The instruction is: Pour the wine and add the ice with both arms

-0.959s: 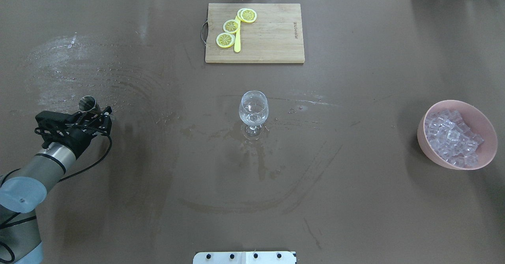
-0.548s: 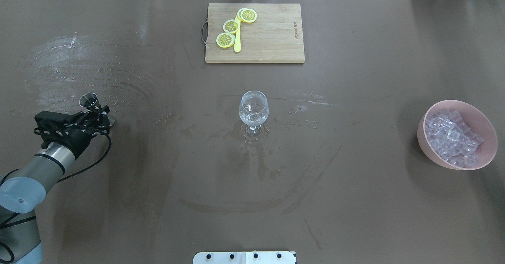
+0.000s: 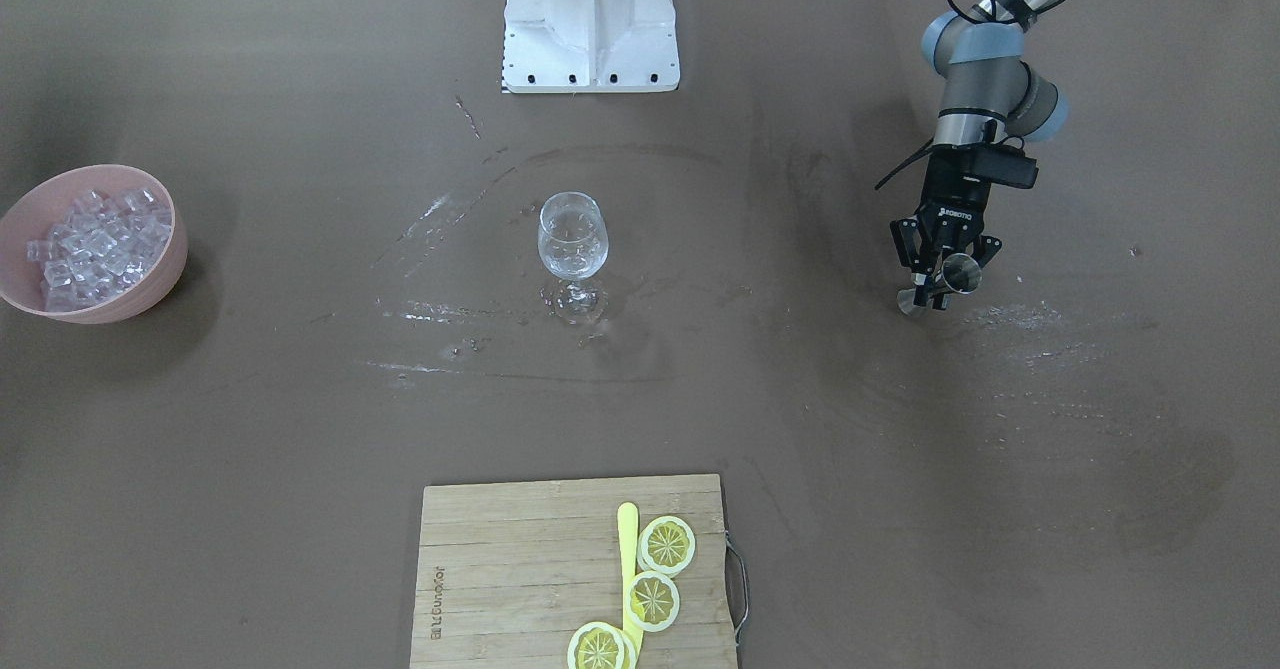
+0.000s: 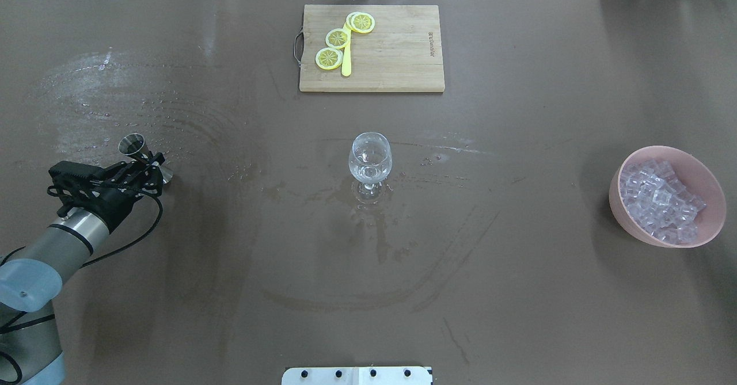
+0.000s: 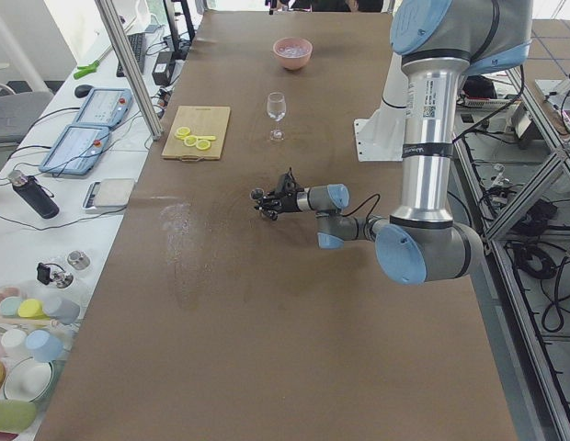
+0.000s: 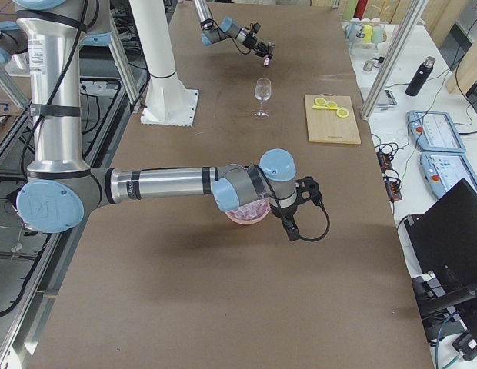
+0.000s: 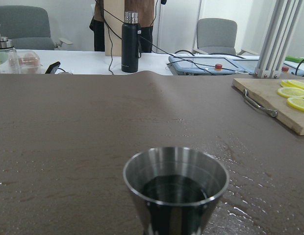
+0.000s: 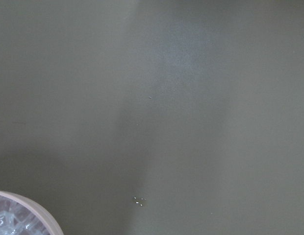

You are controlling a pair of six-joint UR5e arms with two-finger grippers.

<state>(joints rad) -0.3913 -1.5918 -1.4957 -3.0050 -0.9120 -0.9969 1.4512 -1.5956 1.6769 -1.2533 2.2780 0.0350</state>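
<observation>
My left gripper lies low at the table's left, its fingers closed on the waist of a steel jigger. The jigger is held tilted above the table. A clear wine glass with some clear liquid stands mid-table. The ice fills a pink bowl at the far right. My right gripper shows only in the exterior right and left views, above the bowl; I cannot tell whether it is open. Its wrist view catches the bowl's rim.
A wooden cutting board with lemon slices and a yellow knife lies at the far edge. Wet streaks cover the table around the glass and near the jigger. The white robot base sits at the near edge.
My left gripper has closed on the jigger. The left gripper has drawn back slightly. Glass and bowl have not moved.
</observation>
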